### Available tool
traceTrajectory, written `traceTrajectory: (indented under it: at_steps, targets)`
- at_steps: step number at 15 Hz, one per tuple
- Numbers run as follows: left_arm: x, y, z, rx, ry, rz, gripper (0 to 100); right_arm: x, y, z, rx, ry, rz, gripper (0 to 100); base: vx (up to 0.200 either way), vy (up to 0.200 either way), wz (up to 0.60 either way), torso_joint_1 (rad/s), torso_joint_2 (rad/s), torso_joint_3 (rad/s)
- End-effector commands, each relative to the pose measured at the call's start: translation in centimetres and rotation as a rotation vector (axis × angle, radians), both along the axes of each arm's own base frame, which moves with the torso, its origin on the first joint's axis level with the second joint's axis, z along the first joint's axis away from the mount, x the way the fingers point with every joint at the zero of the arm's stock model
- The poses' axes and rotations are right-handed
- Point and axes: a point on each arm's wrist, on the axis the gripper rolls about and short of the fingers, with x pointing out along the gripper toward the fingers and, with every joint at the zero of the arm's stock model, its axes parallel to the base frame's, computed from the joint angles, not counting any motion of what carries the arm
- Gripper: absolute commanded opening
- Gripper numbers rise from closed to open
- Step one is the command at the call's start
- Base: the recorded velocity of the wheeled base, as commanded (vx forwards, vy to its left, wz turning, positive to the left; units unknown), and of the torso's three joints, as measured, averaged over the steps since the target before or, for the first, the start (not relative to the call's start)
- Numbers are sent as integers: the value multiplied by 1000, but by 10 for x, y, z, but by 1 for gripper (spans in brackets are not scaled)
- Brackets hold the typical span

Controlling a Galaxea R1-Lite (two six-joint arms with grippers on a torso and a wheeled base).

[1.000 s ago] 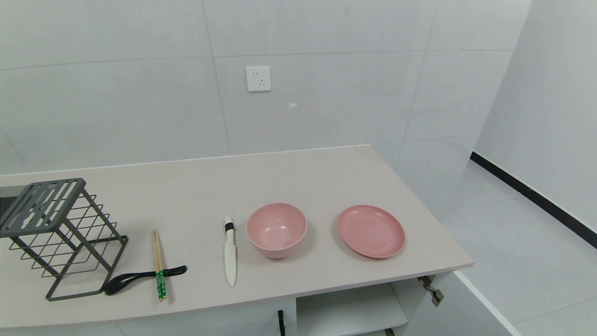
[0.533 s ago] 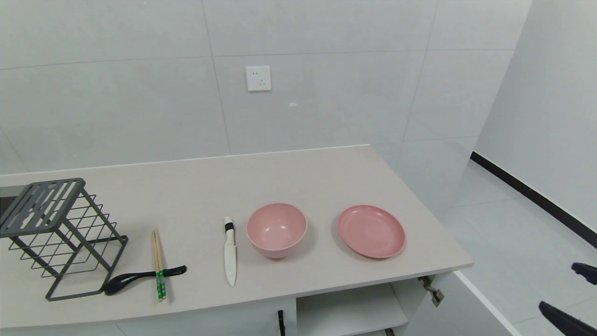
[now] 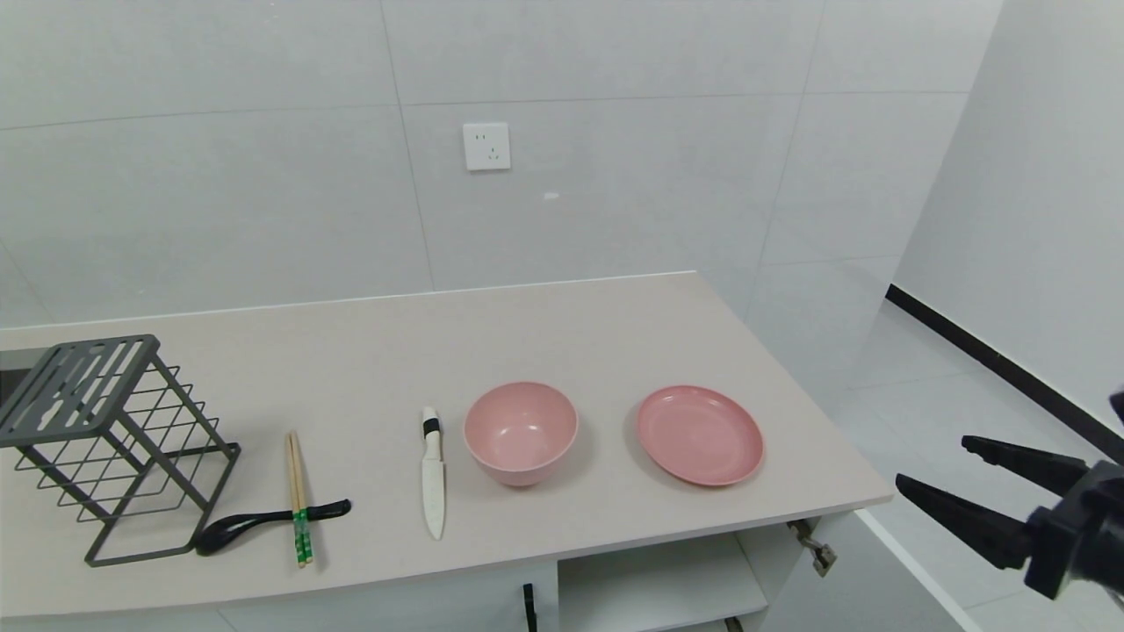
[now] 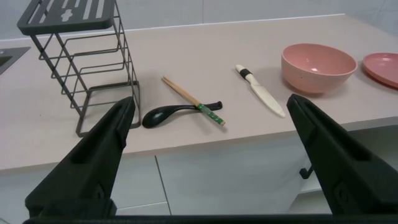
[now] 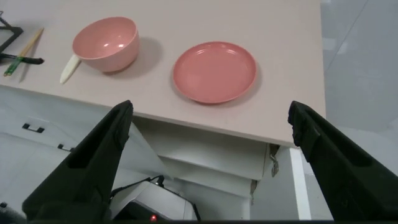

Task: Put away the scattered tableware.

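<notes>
Hovering off the counter's [image 3: 615, 333] right end near the pink plate [image 3: 699, 434] with right gripper [image 3: 933, 465] spread, empty; facing black spoon [image 4: 158, 116] and chopsticks [image 4: 186, 96] with left gripper [image 4: 210, 102] splayed.

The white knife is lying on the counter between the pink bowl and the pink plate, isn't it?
Not quite. The white knife does lie on the counter, but between the chopsticks and the pink bowl, not between that bowl and the pink plate. The head view shows this plainly.
</notes>
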Motion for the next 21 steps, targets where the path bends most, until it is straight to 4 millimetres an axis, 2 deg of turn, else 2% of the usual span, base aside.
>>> traceTrajectory:
  at_steps: [1, 3, 4, 5, 6, 9, 10, 11, 15, 18, 21]
  targets:
    - [0, 0, 0, -1, 2, 0, 100, 33, 0, -28, -12, 121, -15, 100, 0, 0, 0, 0, 0, 0]
    - [0, 0, 0, -1, 2, 0, 100, 47, 1, -34, -20, 122, -12, 100, 0, 0, 0, 0, 0, 0]
    - [0, 0, 0, -1, 2, 0, 100, 47, 1, -34, -20, 122, -12, 100, 0, 0, 0, 0, 0, 0]
    - [0, 0, 0, -1, 2, 0, 100, 65, 2, -44, -27, 137, -9, 100, 0, 0, 0, 0, 0, 0]
    - [0, 0, 0, -1, 2, 0, 100, 73, 2, -51, -42, 148, -6, 100, 0, 0, 0, 0, 0, 0]
    - [0, 0, 0, -4, 2, 0, 100, 90, 6, -65, -51, 151, 10, 100, 0, 0, 0, 0, 0, 0]
    - [0, 0, 0, -4, 2, 0, 100, 90, 6, -65, -51, 151, 10, 100, 0, 0, 0, 0, 0, 0]
    - [0, 0, 0, -4, 2, 0, 100, 109, 7, -72, -49, 144, 10, 100, 0, 0, 0, 0, 0, 0]
    - [0, 0, 0, -5, 2, 0, 100, 156, 16, -88, -37, 138, 25, 100, 0, 0, 0, 0, 0, 0]
    - [0, 0, 0, -5, 2, 0, 100, 180, 26, -109, -8, 173, 32, 100, 0, 0, 0, 0, 0, 0]
    - [0, 0, 0, -5, 2, 0, 100, 205, 27, -126, -6, 173, 10, 100, 0, 0, 0, 0, 0, 0]
